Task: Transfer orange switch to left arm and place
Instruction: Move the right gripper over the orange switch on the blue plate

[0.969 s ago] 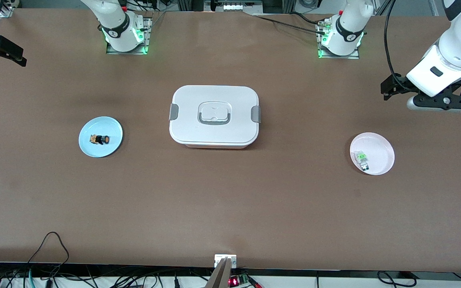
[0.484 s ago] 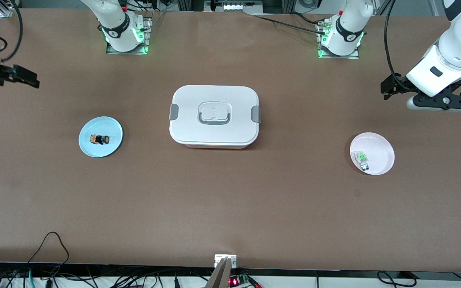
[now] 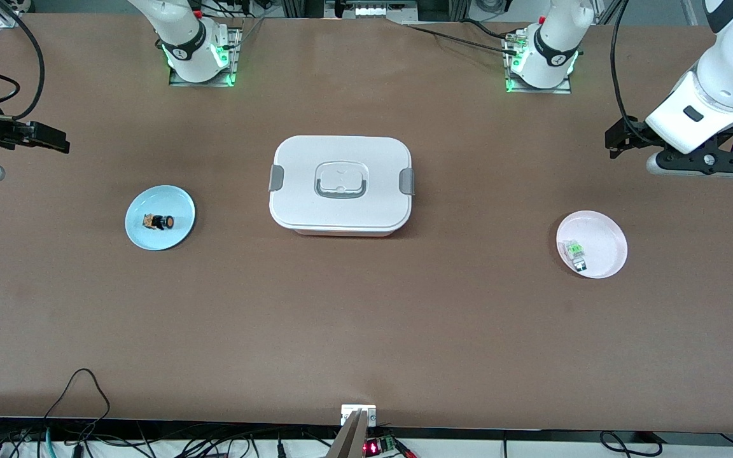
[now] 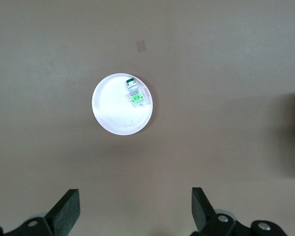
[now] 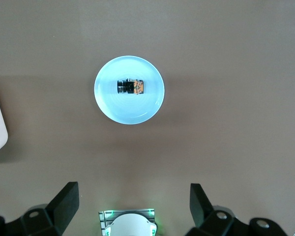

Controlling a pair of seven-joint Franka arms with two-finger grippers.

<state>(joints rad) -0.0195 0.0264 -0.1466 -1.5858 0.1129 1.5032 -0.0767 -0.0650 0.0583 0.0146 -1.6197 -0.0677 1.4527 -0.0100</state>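
Orange switch (image 5: 131,87) lay below open, empty right pincer (image 5: 132,206); light, rigid, best gripped across black body. Left pincer (image 4: 132,212) waited open.

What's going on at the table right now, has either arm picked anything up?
Nothing is picked up yet. The orange switch lies on the blue plate toward the right arm's end of the table. The right gripper hangs open over the bare table near that plate, holding nothing. The left gripper waits open near the pink plate, which holds a small green part. The white box sits shut in the middle between the two plates.
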